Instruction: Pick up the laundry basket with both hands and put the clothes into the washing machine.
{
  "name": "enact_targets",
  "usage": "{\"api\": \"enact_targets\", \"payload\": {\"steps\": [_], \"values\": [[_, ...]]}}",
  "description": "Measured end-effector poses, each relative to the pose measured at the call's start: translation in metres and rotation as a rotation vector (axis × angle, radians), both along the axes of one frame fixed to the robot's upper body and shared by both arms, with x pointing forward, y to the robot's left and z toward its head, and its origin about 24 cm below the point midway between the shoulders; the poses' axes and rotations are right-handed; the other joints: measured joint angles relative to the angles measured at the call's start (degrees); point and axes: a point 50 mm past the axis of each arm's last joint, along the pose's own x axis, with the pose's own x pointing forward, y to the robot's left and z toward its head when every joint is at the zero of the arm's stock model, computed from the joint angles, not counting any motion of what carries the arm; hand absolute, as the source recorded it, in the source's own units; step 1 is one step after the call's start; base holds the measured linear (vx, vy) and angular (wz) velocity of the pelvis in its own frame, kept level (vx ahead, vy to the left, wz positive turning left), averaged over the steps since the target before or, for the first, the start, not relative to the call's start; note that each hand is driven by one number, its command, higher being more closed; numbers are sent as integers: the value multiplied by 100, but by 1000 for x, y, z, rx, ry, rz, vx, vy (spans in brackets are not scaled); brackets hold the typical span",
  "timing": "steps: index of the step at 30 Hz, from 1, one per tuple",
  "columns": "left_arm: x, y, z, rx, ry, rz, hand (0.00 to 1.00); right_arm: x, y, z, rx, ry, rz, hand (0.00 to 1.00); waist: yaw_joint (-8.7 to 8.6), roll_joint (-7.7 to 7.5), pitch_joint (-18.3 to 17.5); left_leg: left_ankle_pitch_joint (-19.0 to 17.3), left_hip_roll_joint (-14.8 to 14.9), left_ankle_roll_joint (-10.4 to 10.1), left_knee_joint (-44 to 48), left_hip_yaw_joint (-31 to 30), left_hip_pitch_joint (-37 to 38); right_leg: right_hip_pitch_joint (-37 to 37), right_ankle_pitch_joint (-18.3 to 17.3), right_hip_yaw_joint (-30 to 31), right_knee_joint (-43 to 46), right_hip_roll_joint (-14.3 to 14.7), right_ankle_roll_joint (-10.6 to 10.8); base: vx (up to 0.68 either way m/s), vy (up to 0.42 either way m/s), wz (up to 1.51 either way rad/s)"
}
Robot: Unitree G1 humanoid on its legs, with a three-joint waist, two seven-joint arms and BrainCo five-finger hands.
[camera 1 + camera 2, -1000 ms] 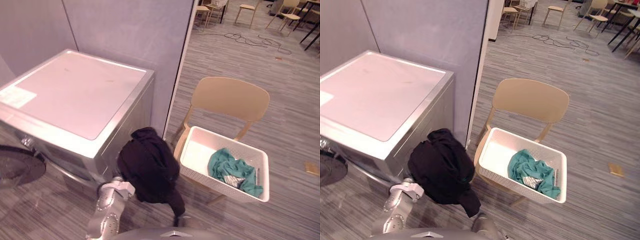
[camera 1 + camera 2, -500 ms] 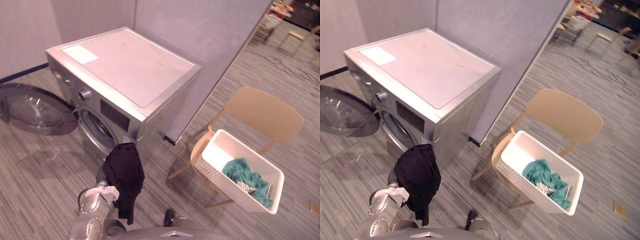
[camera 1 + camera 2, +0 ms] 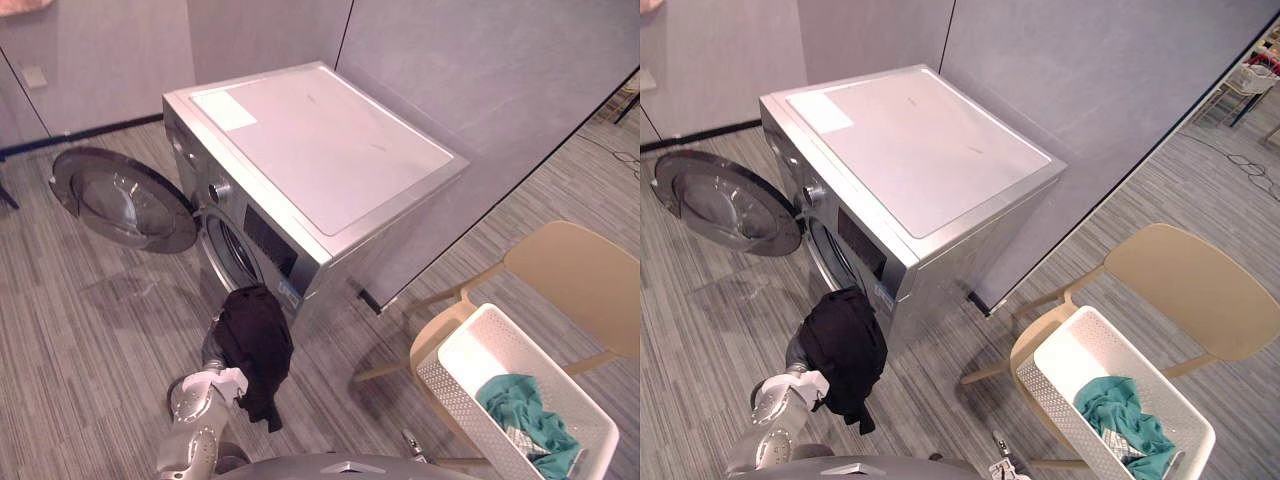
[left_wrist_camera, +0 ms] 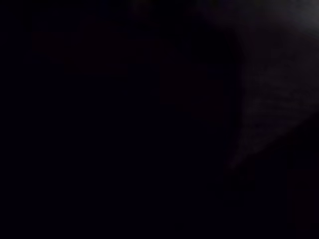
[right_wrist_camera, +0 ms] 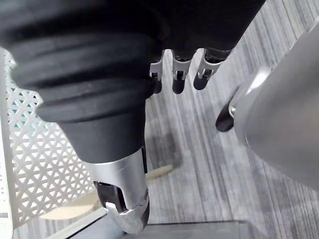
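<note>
A black garment (image 3: 255, 340) hangs draped over my left hand, low in front of the silver washing machine (image 3: 320, 150). The cloth hides that hand, and only its forearm (image 3: 195, 420) shows. In the left wrist view the dark cloth lies against the camera. The washer's round door (image 3: 125, 200) stands swung open to the left, baring the drum opening (image 3: 235, 255). The white lattice laundry basket (image 3: 450, 395) sits on a beige chair (image 3: 580, 285) at the right, with a teal garment (image 3: 520, 410) in it. My right hand (image 5: 177, 74) hangs beside the basket's wall (image 5: 35, 164), fingers relaxed, holding nothing.
Grey partition walls stand behind the washer. The open door juts out over the striped grey floor at the left. The chair's legs (image 3: 385, 368) spread between the washer's corner and the basket.
The camera has swung left, bringing the washer's front and open door into view. The black garment stays draped on my left hand, now before the drum opening. The basket stays on the chair.
</note>
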Motion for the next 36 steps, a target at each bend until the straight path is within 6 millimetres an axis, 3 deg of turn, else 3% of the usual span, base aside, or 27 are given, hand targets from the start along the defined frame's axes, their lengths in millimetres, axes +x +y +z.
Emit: {"api": "enact_targets", "payload": {"steps": [1, 2, 5, 6, 7, 8, 10, 13, 14, 15, 16, 17, 18, 19, 20, 21, 22, 24, 25, 26, 27, 29, 30, 32, 34, 35, 36], "values": [[0, -1, 0, -3, -1, -3, 100, 0, 0, 0, -3, -1, -1, 0, -10, 107, 67, -12, -9, 20, 170, 3, -89, -2, -58, -12, 57, -16, -79, -71, 21, 28], [0, -2, 1, -6, -5, -5, 100, -1, 0, 0, -5, -1, -2, 0, -46, 90, 78, -23, -37, 32, 618, -3, -292, 2, -257, -35, 187, -56, -204, -83, 21, 36], [-3, -5, 0, -33, 0, 8, 100, -2, -4, 1, -14, 3, 1, 0, -102, 127, 228, 0, -2, 8, 1825, 47, -963, 102, -717, -198, 448, -286, -7, -126, 49, 50], [-5, -7, -1, -41, 8, 13, 100, -2, -7, 1, -20, 5, 3, 0, -90, 176, 280, 14, 5, 52, 1828, 105, -978, 79, -783, -207, 476, -338, -54, -179, 119, 34], [-9, -8, -4, -51, 22, 19, 100, -7, -8, 0, -24, 18, 10, 0, -83, 121, 299, -89, 7, 328, 1740, 369, -990, -22, -825, -233, 506, -492, -20, -157, 106, 28], [-11, -11, -5, -68, 30, 28, 100, -6, -10, 1, -35, 17, 34, 0, -76, 189, 320, -218, 138, 585, 1728, 642, -1066, -105, -821, -226, 516, -575, -1, -115, 117, 27], [-11, -13, -5, -76, 33, 30, 100, -6, -10, 1, -32, 25, 43, 0, -106, 161, 330, -292, 339, 646, 1696, 708, -1262, -265, -807, -197, 507, -769, 86, -38, 222, 24], [-10, -15, -5, -78, 37, 31, 100, -10, -7, -1, -10, 48, 42, 0, -225, 38, 372, -203, 435, 578, 1211, 282, -1688, -373, -957, 56, 411, -1280, 385, 56, 396, 39], [-11, -18, -8, -98, 53, 24, 100, -19, -7, -4, 12, 73, -4, 0, -278, 1, 367, 183, 383, -59, 1212, 361, -1750, -254, -974, 174, 196, -1531, 454, 169, 608, 45], [-10, -18, -13, -98, 76, 19, 100, -24, -2, -7, 44, 96, -49, 0, -322, -103, 339, -69, 107, -41, 1578, 509, -1834, -67, -819, 263, -79, -1779, 377, 182, 531, 21], [-11, -15, -16, -89, 94, 29, 100, -26, 1, -9, 70, 101, -98, 0, -337, -104, 337, -228, 54, 12, 1841, 533, -1919, 10, -475, 280, -245, -1843, 324, 210, 613, -11], [-11, -11, -20, -60, 112, 25, 100, -29, 0, -9, 81, 103, -139, 0, -379, -122, 321, -418, -19, 98, 2278, 574, -2055, 67, 309, 373, -552, -1926, 451, 202, 641, -36], [-10, -6, -20, -27, 110, 4, 100, -31, 2, -10, 90, 115, -154, 0, -431, -125, 259, -535, -109, 293, 2409, 712, -2164, 10, 1099, 342, -869, -2030, 378, 187, 650, -42], [-7, -4, -19, -12, 99, -10, 100, -31, 3, -10, 94, 117, -161, 0, -452, -181, 192, -571, -140, 368, 2409, 800, -2215, -63, 1568, 323, -1014, -2048, 299, 210, 703, -71], [0, -2, -14, 22, 69, -42, 100, -26, 0, -10, 91, 109, -176, 0, -417, -23, 185, -610, -137, 616, 2240, 1106, -2242, -345, 2927, 329, -1459, -2036, -345, 137, 457, -67], [3, 0, -11, 35, 57, -47, 100, -23, -2, -9, 84, 106, -174, 0, -445, 24, 197, -589, -99, 737, 2162, 1224, -2231, -473, 3018, 325, -1312, -1979, -448, 158, 499, -64], [9, 1, -6, 52, 30, -55, 100, -21, -5, -8, 74, 107, -169, 0, -491, 122, 198, -558, -89, 855, 2057, 1296, -2210, -681, 2758, 308, -812, -1864, -304, 121, 315, -42], [15, 4, 4, 86, -32, -58, 100, -10, -8, -5, 42, 82, -98, 0, -411, 226, 181, -517, -130, 1058, 1684, 1618, -1904, -886, 1966, 41, 85, -1438, -489, 174, 408, -48], [15, 6, 6, 90, -43, -55, 100, -6, -9, -4, 28, 75, -60, 0, -407, 237, 179, -490, -172, 1104, 1540, 1688, -1815, -899, 1779, -14, 238, -1349, -488, 119, 259, -32], [16, 7, 7, 94, -54, -47, 100, 3, -11, -1, -9, 56, 20, 0, -440, 292, 181, -420, -252, 1173, 1263, 1775, -1662, -905, 1324, -15, 519, -1092, -406, 83, 196, -21], [16, 8, 8, 100, -56, -45, 100, 7, -13, 1, -28, 46, 54, 0, -453, 319, 178, -369, -269, 1210, 1134, 1836, -1577, -908, 1115, -11, 658, -947, -352, 61, 153, -37], [12, 11, 4, 109, -37, -26, 100, 29, -10, 10, -74, -40, 155, 0, -450, 318, 162, -55, -453, 1250, 399, 2185, -1129, -948, 250, -53, 1201, -384, -328, 53, 100, -49], [11, 11, 3, 107, -31, -20, 100, 36, -8, 12, -80, -65, 177, 0, -448, 310, 144, 22, -503, 1250, 213, 2263, -1045, -999, 68, -92, 1287, -263, -337, 44, 0, -49], [8, 7, -3, 108, 0, -17, 100, 64, 8, 20, -63, -180, 240, 0, -426, 282, 128, 249, -739, 1212, -482, 2382, -706, -1191, -688, 57, 1371, 379, -425, 38, -85, -52], [7, 2, -9, 93, 30, -20, 100, 75, 15, 25, -53, -231, 265, 0, -499, 327, 158, 383, -788, 1139, -677, 2402, -531, -1375, -904, 154, 1109, 776, -585, 46, -173, -22], [10, -4, -14, 80, 51, -24, 100, 80, 13, 29, -68, -259, 276, 0, -575, 370, 240, 450, -837, 1075, -694, 2395, -435, -1401, -763, 141, 488, 777, -693, 56, -183, 8], [11, -5, -15, 79, 57, -25, 100, 81, 13, 30, -70, -271, 280, 0, -616, 309, 268, 458, -964, 1057, -697, 2357, -378, -1345, -395, 141, -35, 646, -689, 89, -156, 30]]}}
